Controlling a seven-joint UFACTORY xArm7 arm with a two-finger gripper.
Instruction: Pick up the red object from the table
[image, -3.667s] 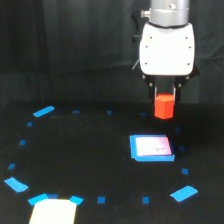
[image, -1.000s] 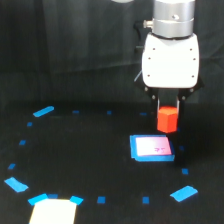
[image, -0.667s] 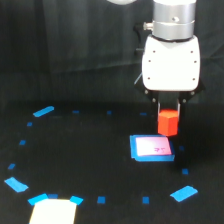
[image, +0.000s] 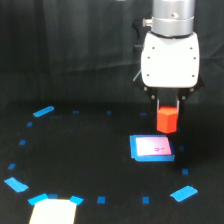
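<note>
The red object (image: 167, 120) is a small red-orange block held between my gripper's fingers, lifted off the black table (image: 85, 160). My gripper (image: 167, 111) hangs below the white arm housing at the exterior view's right and is shut on the block. The block hangs just above the far edge of a pink square with a blue border (image: 152, 148). The fingers are mostly hidden in shadow under the housing.
Blue tape marks form a ring on the table, with larger pieces at the left (image: 43, 111), front left (image: 16, 184) and front right (image: 183, 192). A pale cream square (image: 52, 212) lies at the front left edge. A black cloth backdrop hangs behind.
The arm has moved slightly toward the exterior view's right and closer to the camera with the red block still in its grip, a little lower in the view over the pink square.
</note>
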